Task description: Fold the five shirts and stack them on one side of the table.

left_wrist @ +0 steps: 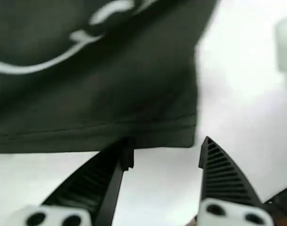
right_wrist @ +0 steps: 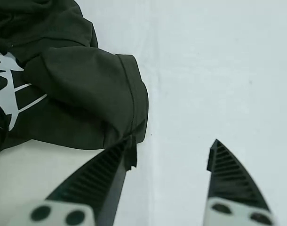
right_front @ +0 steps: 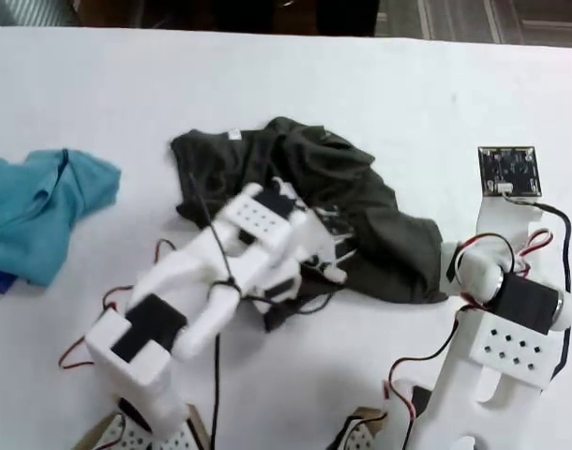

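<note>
While the blue shirt point(right_front: 42, 211) lies well away from it, my left gripper point(left_wrist: 166, 151) is spread apart, with the hem point(left_wrist: 110, 131) of the dark shirt point(left_wrist: 110, 84) just past its tips. I think I should push forward a little, then pinch the hem. My right gripper point(right_wrist: 172, 147) is spread wide too, right by the sleeve point(right_wrist: 87, 80).

The high camera looks steeply down on the white counter point(right_front: 380, 84) from the arms' side, while each wrist camera sits low and close behind the left fingers point(left_wrist: 99, 183) or right fingers point(right_wrist: 99, 181), all three sharing the dark shirt point(right_front: 361, 197).
</note>
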Motion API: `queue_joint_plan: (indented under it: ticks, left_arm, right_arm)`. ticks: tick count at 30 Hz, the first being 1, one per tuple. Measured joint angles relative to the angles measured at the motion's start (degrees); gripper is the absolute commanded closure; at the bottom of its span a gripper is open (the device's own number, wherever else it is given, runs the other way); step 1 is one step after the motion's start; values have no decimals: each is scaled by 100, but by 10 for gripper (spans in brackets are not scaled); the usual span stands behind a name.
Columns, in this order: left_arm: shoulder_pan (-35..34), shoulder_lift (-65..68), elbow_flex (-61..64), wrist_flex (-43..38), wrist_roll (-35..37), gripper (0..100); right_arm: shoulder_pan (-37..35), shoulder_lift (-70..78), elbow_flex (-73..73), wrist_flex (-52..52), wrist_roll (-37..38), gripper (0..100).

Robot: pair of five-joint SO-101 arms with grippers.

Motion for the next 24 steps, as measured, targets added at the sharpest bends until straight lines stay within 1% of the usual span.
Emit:
queue_joint_plan:
  ticks: [3, 5, 7, 16, 20, 22, 24]
  left_arm:
    - [343, 0, 62, -35, 158, 755]
    - [422, 0, 123, -193, 185, 755]
    - [404, 0, 132, -360, 211, 755]
    - [316, 0, 132, -633, 211, 758]
    - [18, 0, 132, -870, 211, 766]
    - [-132, 0, 132, -897, 211, 825]
    - [-246, 0, 185, -923, 211, 934]
  right_arm:
    - [0, 0, 0, 0, 0, 751]
    - [0, 0, 0, 0, 0, 751]
    - [0, 0, 0, 0, 0, 751]
    - [0, 0, 0, 0, 0, 751]
    - [0, 0, 0, 0, 0, 751]
    - [0, 0, 0, 0, 0, 751]
    - [0, 0, 0, 0, 0, 751]
